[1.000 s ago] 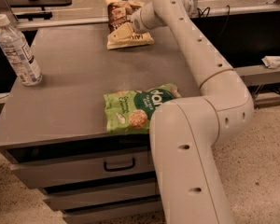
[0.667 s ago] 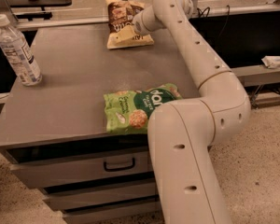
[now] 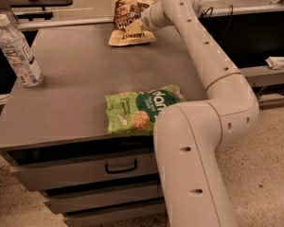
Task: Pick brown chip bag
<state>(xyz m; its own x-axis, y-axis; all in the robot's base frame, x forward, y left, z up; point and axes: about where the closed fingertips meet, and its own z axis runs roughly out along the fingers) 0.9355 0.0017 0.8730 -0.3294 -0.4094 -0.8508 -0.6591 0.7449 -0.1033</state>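
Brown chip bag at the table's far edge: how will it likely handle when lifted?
The brown chip bag looks puffed and crinkly, so probably light and floppy rather than stiff. Its creased film may slip or buckle when squeezed. The claw is at the bag's edge, over the table's far end.

Water bottle (image 3: 18,51), green snack bag (image 3: 139,110), grey table (image 3: 71,86)
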